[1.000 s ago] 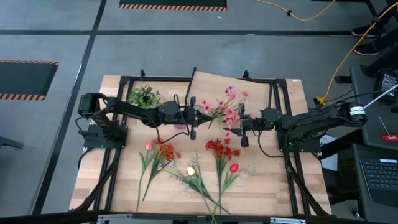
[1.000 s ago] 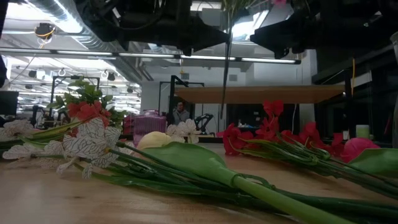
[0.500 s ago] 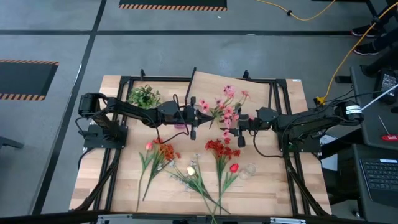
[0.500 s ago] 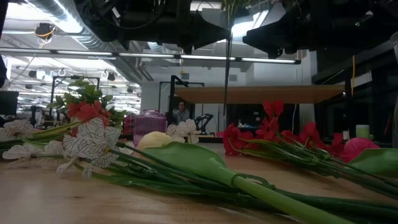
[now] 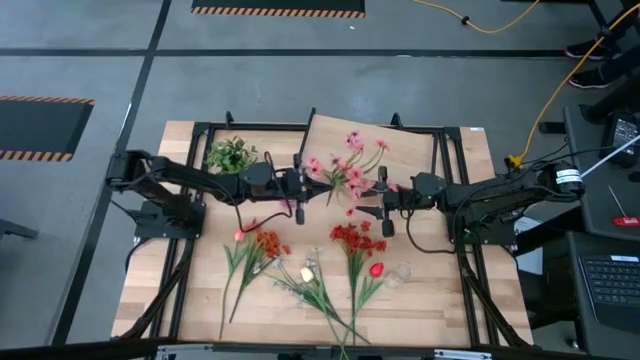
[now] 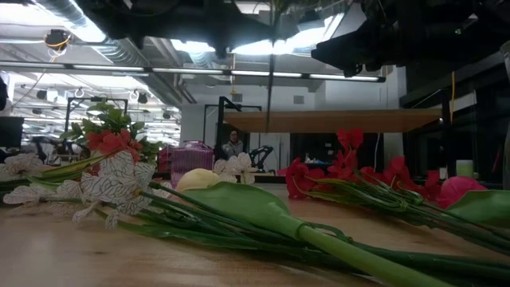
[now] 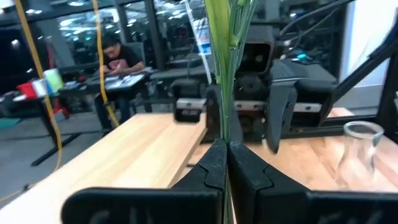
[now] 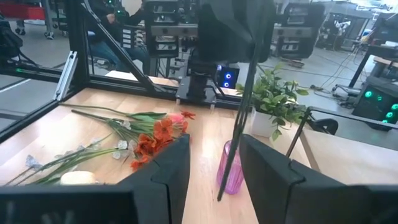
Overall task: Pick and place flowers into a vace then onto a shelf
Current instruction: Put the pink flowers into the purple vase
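While the left gripper [image 5: 298, 190] hung above the middle of the bench [image 5: 200, 290], its jaws were clenched on the green stem of a pink flower sprig [image 5: 350, 172]. In the left wrist view the stem [image 7: 225, 68] rose straight up from between the closed fingers. In the high view the blooms spread over the near edge of the shelf [image 5: 400, 145], between the two grippers.

A small leafy plant [image 5: 232, 155] stood at the far left of the bench. The pink vase [image 8: 231, 167] stood under the left arm, just beside that plant, as the right wrist view showed. In that view the held stem [image 8: 242, 106] hung down with its lower end in the air, well away from the vase mouth; the tip had not entered.

The coming move appeared to turn on this relation: the stem's long axis was near vertical, the vase lay below the left gripper, and the left arm was the nearer one. Lowering along that axis seemed the likely requirement.

On the near half of the bench the other flowers lay flat: an orange bunch [image 5: 262, 243], a white and yellow stem [image 5: 308, 270], and a red bunch [image 5: 352, 238]. A clear glass vase [image 5: 400, 272] lay beside them.

To the right, the right gripper [image 5: 385, 205] hovered just beside the sprig's blooms with its jaws released and nothing between them.
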Controlling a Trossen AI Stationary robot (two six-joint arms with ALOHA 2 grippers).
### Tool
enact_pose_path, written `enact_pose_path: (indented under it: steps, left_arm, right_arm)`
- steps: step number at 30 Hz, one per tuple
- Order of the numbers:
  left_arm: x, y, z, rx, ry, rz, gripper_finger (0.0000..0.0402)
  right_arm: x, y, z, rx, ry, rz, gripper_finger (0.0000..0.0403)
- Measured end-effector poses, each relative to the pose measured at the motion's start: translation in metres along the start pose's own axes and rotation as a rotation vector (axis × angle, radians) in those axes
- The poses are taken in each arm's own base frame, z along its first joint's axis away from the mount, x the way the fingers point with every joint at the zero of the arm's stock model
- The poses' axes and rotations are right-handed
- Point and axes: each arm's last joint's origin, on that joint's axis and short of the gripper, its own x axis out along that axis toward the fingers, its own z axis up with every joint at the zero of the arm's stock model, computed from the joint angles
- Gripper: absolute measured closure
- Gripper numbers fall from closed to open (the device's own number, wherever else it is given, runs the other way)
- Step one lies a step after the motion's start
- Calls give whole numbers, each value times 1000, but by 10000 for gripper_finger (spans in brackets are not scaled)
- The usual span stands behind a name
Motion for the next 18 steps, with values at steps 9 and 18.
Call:
enact_pose_path:
  steps: [9, 18]
  left_arm:
    - [-36, -9, 2, -7, -3, 166, 399]
    - [-73, -12, -6, -25, 27, 329, 399]
  right_arm:
    - [0, 0, -1, -3, 8, 1, 260]
    - [0, 0, -1, -6, 9, 1, 260]
